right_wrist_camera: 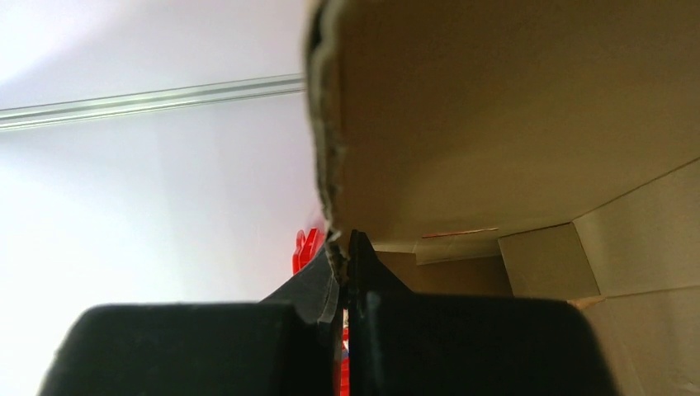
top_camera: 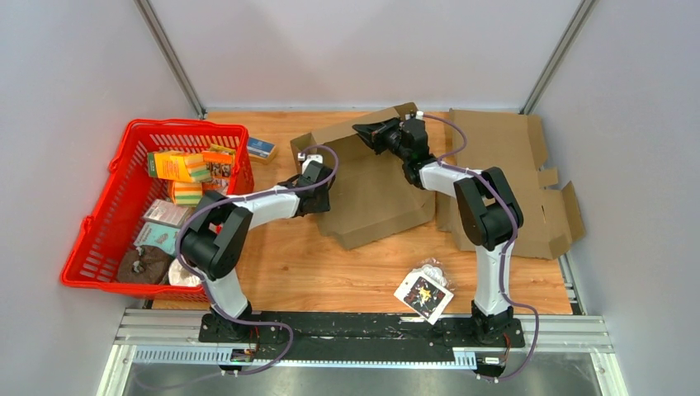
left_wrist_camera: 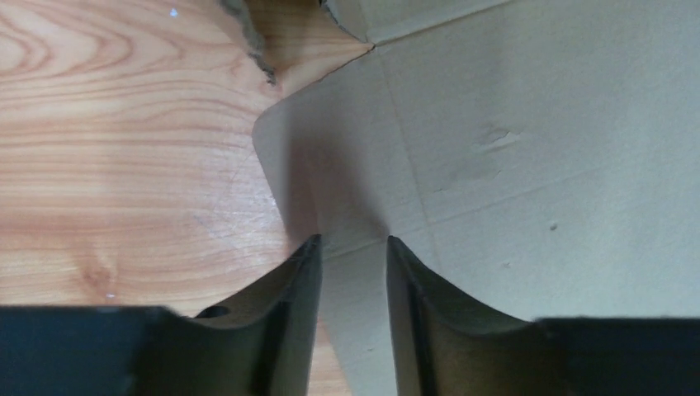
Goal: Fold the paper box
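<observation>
Right gripper [right_wrist_camera: 342, 245] pinching the box [top_camera: 381, 196] rear wall's edge — we see that wall raised, left gripper [left_wrist_camera: 353, 241] spread apart over the box's left flap, box at table [top_camera: 330, 264] centre-back — between our arms.

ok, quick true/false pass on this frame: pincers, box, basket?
1. The right pincer is shut on an edge of the paper box. True.
2. The left pincer is clamped shut. False: it stands open above the box.
3. The red basket is empty. False: it holds several packages.
4. A second flat cardboard sheet lies to the right of the box. True.
</observation>
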